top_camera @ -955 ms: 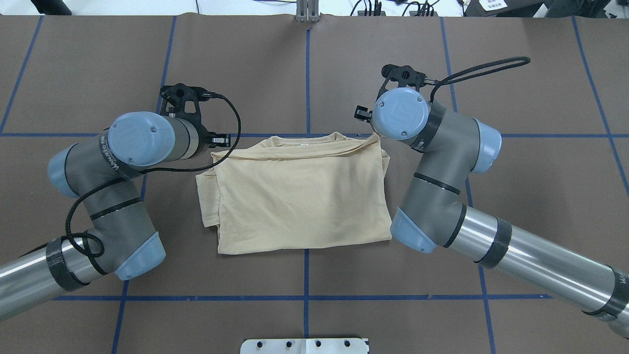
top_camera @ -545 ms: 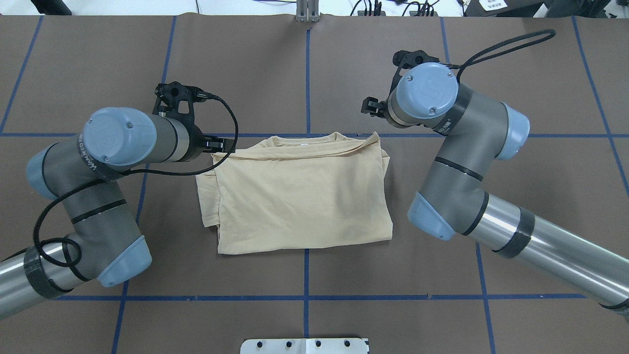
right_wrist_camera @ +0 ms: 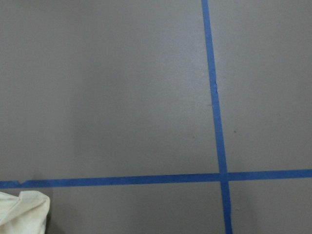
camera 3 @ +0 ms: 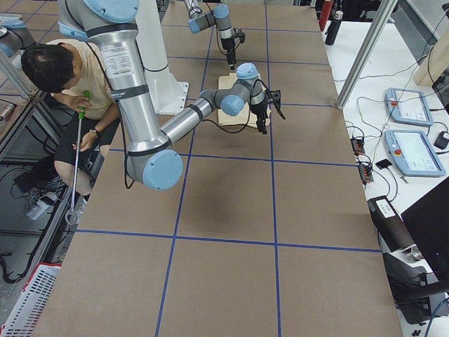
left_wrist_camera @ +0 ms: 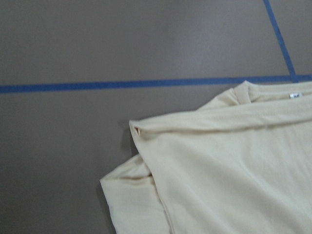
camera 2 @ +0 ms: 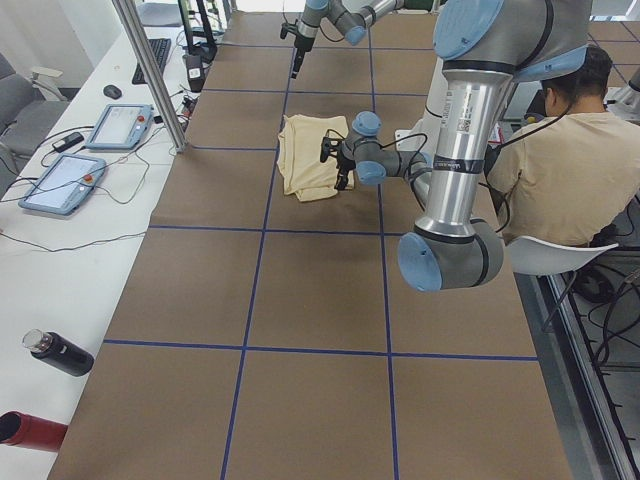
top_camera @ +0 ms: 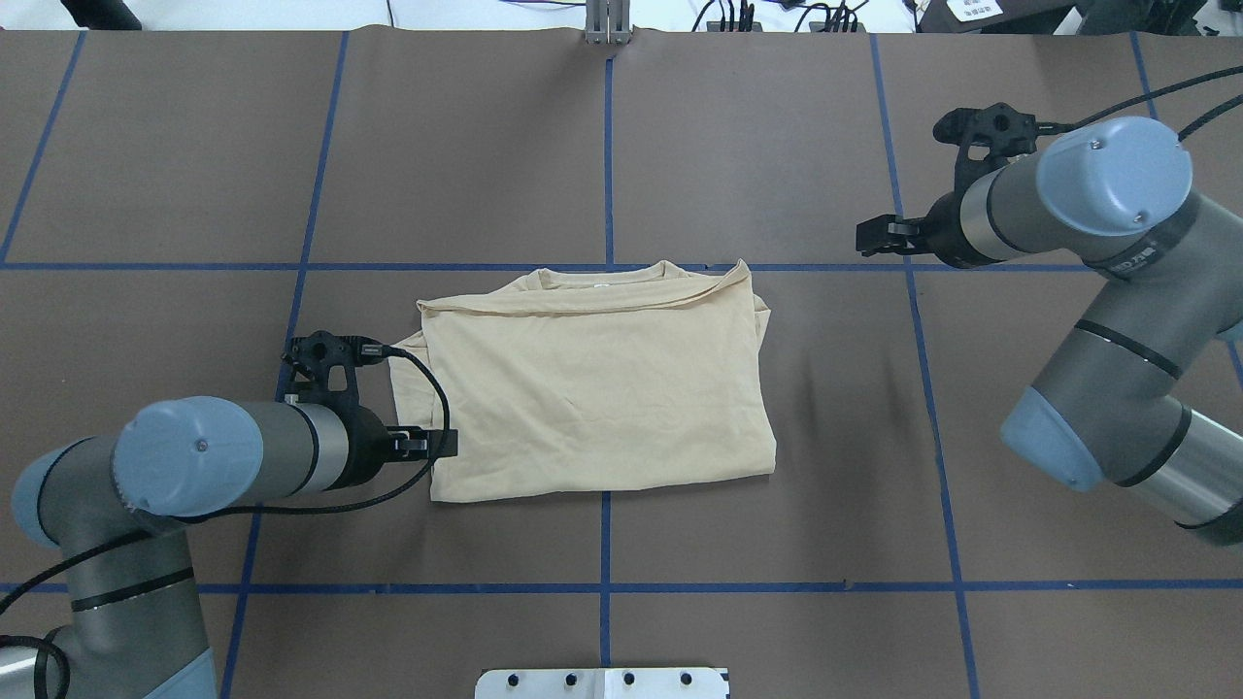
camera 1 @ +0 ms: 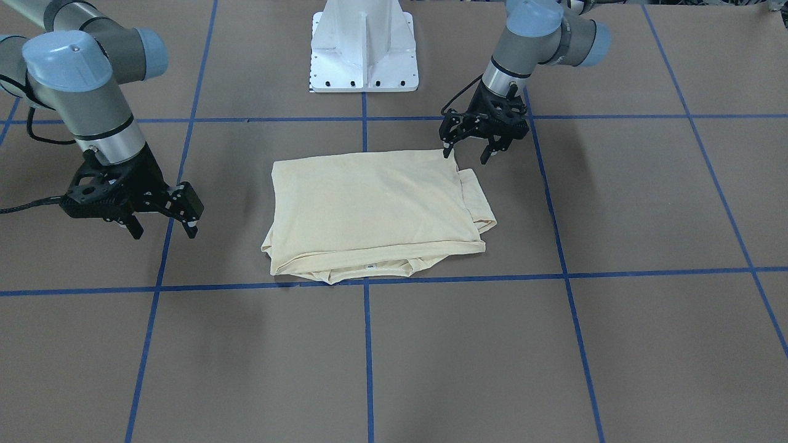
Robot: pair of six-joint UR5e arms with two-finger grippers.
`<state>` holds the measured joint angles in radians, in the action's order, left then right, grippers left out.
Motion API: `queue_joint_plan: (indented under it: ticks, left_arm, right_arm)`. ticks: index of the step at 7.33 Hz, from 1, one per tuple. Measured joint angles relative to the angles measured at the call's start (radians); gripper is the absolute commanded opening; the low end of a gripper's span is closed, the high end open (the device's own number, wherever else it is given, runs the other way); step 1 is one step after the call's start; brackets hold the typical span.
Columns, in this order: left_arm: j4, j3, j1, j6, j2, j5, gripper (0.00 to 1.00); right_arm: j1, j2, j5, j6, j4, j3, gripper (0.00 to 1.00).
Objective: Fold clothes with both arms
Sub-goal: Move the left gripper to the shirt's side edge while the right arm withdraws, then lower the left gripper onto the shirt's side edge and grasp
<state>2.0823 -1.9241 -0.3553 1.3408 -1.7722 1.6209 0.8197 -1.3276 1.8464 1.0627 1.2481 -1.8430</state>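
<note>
We see left gripper [camera 1: 468, 151] by shirt [camera 1: 369, 203] corner, fingers spread | right gripper [camera 1: 164, 229] well aside, fingers spread | we count one shirt, two grippers

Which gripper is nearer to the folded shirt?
Left. The left gripper hangs at the shirt's near-left corner, robot's side; the right gripper hangs over bare table, well off its far-right corner.
</note>
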Motion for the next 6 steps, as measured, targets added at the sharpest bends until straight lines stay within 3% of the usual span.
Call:
queue_joint_plan:
  ticks: [2,6]
  left_arm:
    - [0.008,0.008,0.064,0.043,0.003,-0.018,0.57]
    - [0.009,0.015,0.084,0.050,-0.001,-0.020,0.55]
  right_arm:
    - [0.019,-0.022,0.019,-0.031,-0.014,-0.001,1.00]
    - [0.021,-0.023,0.016,-0.035,-0.017,-0.002,1.00]
